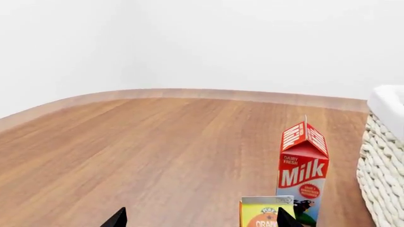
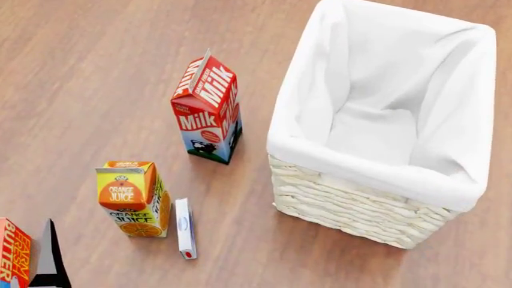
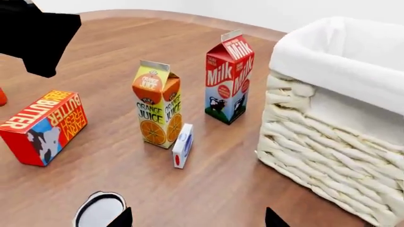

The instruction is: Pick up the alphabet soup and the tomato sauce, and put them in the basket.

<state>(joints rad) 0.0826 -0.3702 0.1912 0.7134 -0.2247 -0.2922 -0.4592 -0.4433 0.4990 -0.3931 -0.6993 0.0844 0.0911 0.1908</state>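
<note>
Hovering with jaws apart, my right gripper [image 3: 197, 218] has a round silvery-white can top [image 3: 100, 209] just outside one fingertip, axis upright; which can it is, I cannot tell. My left gripper [image 1: 198, 220], also spread, sees no can, and the large cream-white wicker basket [image 3: 328, 56] stands near.

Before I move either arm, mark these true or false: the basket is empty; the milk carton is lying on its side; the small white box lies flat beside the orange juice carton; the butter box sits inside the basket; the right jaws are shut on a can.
1. The basket is empty: true, only its white lining shows.
2. The milk carton lies on its side: false, it stands upright.
3. The small white box lies flat beside the orange juice carton: true.
4. The butter box is in the basket: false, it rests on the wooden floor.
5. The right gripper holds a can: false, its jaws stand open and empty.
</note>
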